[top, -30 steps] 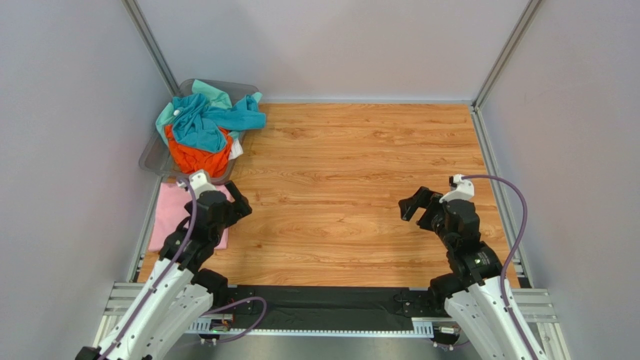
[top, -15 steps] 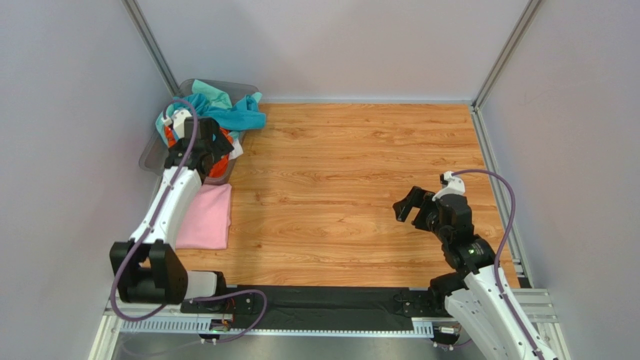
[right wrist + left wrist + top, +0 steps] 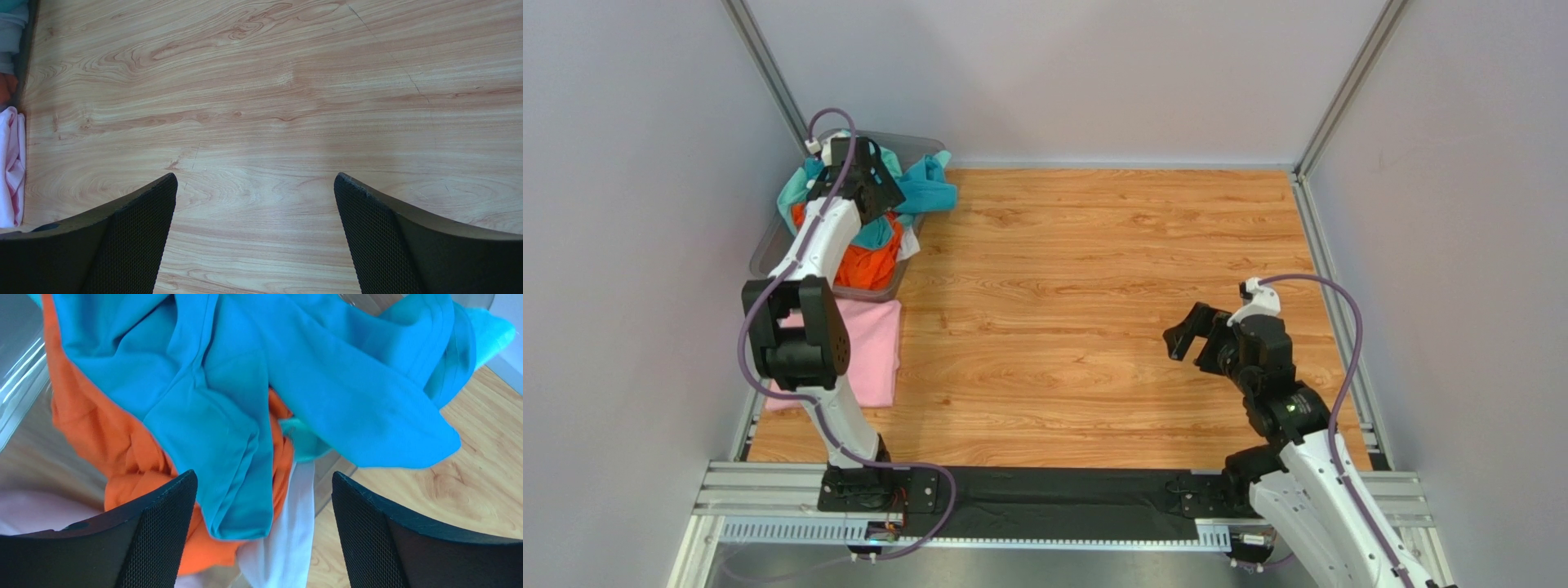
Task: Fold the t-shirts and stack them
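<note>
Left wrist: teal t-shirt (image 3: 245, 386) lies beneath parted fingers (image 3: 153, 539).

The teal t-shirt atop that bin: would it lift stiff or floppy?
Probably floppy: the teal t-shirt lies in soft folds and drapes over the bin rim. It may drag up the orange t-shirt lying beneath.

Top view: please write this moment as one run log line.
left tool: open, above teal shirt in bin | right tool: open, empty, over table | pink shirt: folded on table
</note>
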`<state>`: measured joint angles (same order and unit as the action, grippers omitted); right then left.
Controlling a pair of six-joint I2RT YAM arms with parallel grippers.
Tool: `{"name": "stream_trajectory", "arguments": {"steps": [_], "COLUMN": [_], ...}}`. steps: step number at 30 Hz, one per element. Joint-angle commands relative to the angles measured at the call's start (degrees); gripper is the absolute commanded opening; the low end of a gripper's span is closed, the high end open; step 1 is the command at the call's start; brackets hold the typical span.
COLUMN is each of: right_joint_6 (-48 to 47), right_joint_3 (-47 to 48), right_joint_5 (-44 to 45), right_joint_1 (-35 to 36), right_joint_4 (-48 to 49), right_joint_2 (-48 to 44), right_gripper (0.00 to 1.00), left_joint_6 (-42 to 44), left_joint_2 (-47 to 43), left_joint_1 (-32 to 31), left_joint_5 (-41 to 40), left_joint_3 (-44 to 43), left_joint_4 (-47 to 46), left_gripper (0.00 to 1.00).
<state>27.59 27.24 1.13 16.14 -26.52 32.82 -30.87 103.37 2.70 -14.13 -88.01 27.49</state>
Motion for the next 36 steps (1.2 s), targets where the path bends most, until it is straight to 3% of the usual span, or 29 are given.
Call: {"name": "stream_trajectory", "arguments": {"steps": [1, 11, 14, 18, 19, 20, 26, 32, 36], "right_joint_6": [-0.88, -1.23, -1.14, -1.05, -1.05, -1.14, -0.79, -0.52, -0.44], "right_joint_3": [0.35, 0.88, 0.97, 0.88, 0.97, 0.97, 0.62, 0.27, 0.09], "right_joint_5": [0.02, 0.19, 0.46, 0.63, 0.63, 0.72, 0.81, -0.24, -0.25], "right_joint_1": [-0.06, -0.06, -0.06, -0.14, -0.06, -0.06, -0.06, -0.06, -0.06], "right_joint_4": [2.79, 2.79, 2.79, 2.53, 2.53, 2.44, 2.44, 2.44, 2.18], "right_joint_2": [1.01, 3.83, 3.74, 3.57, 3.39, 3.22, 2.16, 1.11, -0.12], "right_gripper": [1.00, 1.00, 1.00, 1.00, 1.00, 1.00, 1.00, 1.00, 1.00], "left_joint_6": [2.39, 1.17, 1.17, 1.25, 1.60, 1.78, 1.34, 2.39, 6.34], "left_joint_2": [4.53, 16.16, 16.69, 16.07, 15.98, 15.81, 7.91, -8.51, -20.46], "left_joint_1": [1.43, 2.84, 2.93, 2.93, 2.93, 2.93, 2.93, 1.00, -4.09], "left_joint_5": [-0.46, -1.87, -2.48, -3.88, -3.89, -3.89, -2.75, -1.42, -2.48], "left_joint_3": [-6.29, -17.46, -17.11, -15.36, -15.44, -15.44, -13.42, -5.36, -2.43], "left_joint_4": [-0.24, 4.59, 5.30, 6.09, 6.35, 6.61, 7.32, 1.37, -2.70], "left_gripper": [0.86, 0.73, 0.63, 0.33, 0.12, 0.00, 0.00, 0.00, 0.00]}}
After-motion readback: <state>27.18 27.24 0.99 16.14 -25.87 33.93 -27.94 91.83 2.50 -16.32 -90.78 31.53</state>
